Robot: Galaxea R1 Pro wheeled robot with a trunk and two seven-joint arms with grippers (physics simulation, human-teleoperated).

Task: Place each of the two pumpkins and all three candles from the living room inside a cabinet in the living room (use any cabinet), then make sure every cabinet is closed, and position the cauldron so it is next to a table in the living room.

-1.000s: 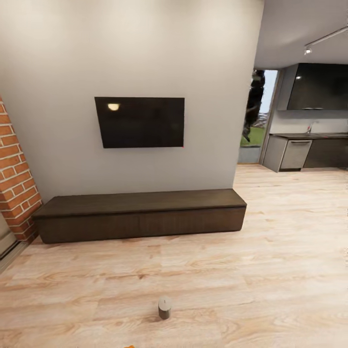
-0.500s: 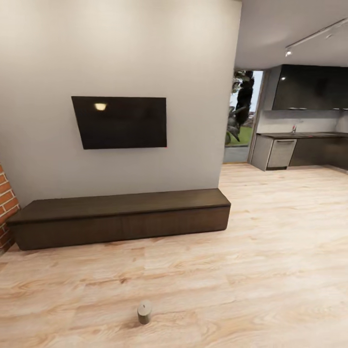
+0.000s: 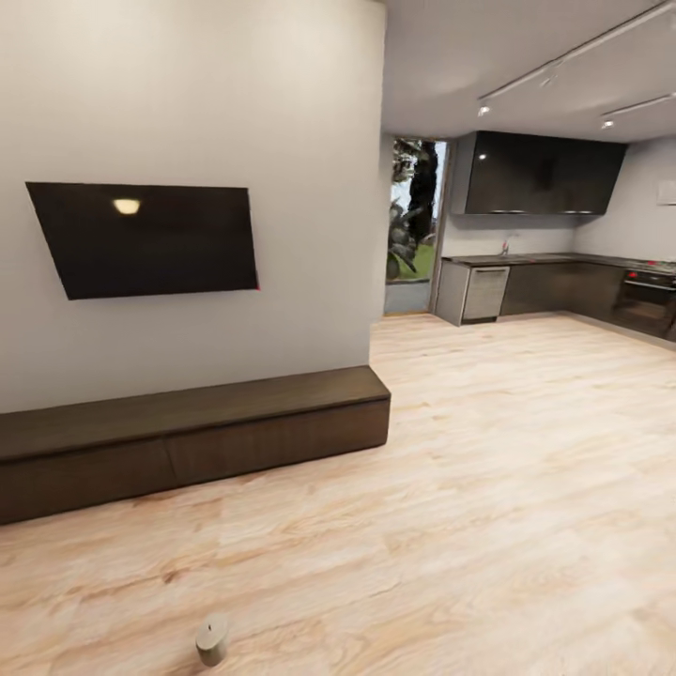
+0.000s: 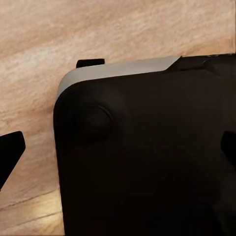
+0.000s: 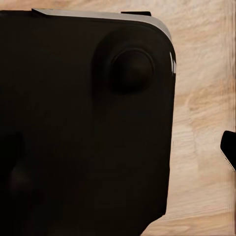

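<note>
A stubby grey-beige candle (image 3: 212, 640) stands upright on the wooden floor at the lower left of the head view. Behind it, along the white wall, runs the long, low dark brown cabinet (image 3: 188, 437), with both drawer fronts shut. In the left wrist view my left gripper (image 4: 119, 150) is open, one dark fingertip (image 4: 11, 150) at each side edge, with the robot's black base behind it. My right gripper (image 5: 118, 152) looks open too, with one fingertip (image 5: 229, 147) showing at the edge and nothing held. The pumpkins and the cauldron are out of view.
A black TV (image 3: 145, 237) hangs on the wall above the cabinet. To the right the floor runs into a kitchen with dark grey cupboards (image 3: 545, 174), a dishwasher (image 3: 486, 293) and an oven (image 3: 646, 300). A glass door with plants (image 3: 413, 225) lies beyond the wall's corner.
The camera has swung to the right: cabinet, TV and candle slid left in the picture, the brick wall left it, and more of the kitchen came in. Nothing itself has moved.
</note>
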